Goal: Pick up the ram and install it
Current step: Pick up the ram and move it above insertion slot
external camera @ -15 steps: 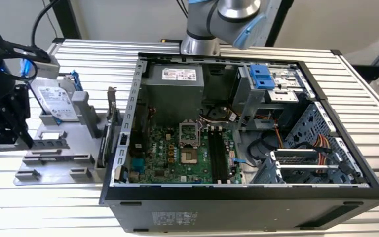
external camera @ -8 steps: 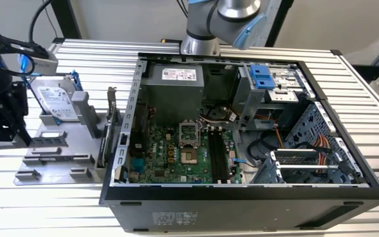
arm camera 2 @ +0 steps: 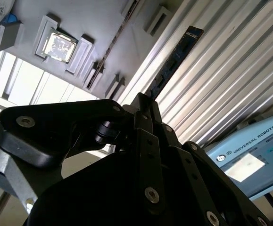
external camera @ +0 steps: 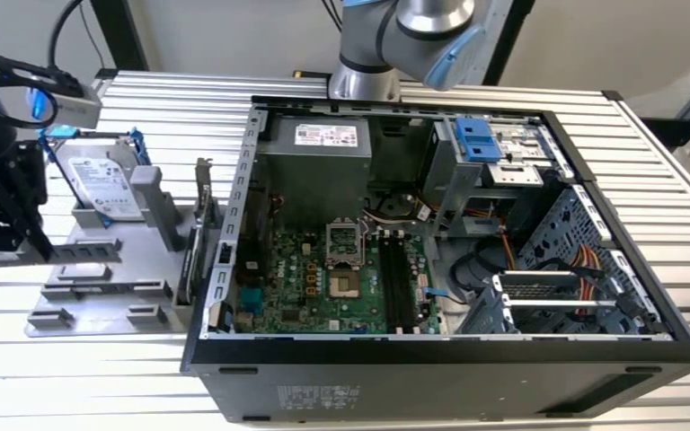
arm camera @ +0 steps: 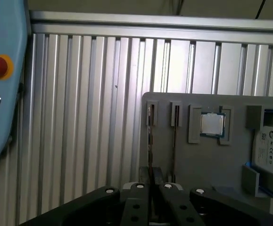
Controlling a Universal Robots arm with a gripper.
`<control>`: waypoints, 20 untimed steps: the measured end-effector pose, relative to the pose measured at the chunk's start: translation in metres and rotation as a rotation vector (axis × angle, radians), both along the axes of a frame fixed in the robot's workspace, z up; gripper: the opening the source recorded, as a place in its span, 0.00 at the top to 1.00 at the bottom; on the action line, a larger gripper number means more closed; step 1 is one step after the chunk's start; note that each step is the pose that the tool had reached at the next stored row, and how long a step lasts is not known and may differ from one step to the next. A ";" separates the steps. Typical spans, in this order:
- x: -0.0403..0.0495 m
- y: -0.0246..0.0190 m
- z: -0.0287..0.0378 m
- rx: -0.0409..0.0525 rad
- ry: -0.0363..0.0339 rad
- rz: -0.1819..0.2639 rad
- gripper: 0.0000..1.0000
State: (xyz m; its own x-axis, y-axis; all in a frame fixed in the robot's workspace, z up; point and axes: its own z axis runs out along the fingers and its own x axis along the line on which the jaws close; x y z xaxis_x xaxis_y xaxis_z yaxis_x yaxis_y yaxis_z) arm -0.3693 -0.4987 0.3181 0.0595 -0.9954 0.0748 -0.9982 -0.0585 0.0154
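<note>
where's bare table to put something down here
Bare table at the exterior view's near left corner, bordered by the grey holder and computer case; also the strip behind both. Crowded: holder under the gripper, inside the case.

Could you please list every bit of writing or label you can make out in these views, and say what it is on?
Teach pendant: white maker's name, not quoted here.
Hard drive: white label, print too small to read.
Power supply: white sticker, too small to read.
Computer case: sticker on its outer side wall, too small to read.
</note>
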 end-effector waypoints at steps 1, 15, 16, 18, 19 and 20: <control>0.0000 0.0000 0.0010 0.0000 0.0000 0.000 1.00; 0.0000 0.0000 0.0138 0.0000 0.0000 0.000 1.00; 0.0000 0.0000 0.0145 0.0000 0.0001 0.000 1.00; 0.0000 0.0000 0.0157 0.0001 -0.0001 0.000 1.00; 0.0000 0.0000 0.0162 0.0001 0.0000 0.000 1.00; 0.0000 0.0000 0.0169 0.0000 0.0000 0.000 1.00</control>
State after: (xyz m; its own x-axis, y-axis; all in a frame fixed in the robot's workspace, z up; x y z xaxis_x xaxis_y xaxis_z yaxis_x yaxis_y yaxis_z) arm -0.3692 -0.4987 0.3350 0.0596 -0.9954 0.0748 -0.9982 -0.0586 0.0154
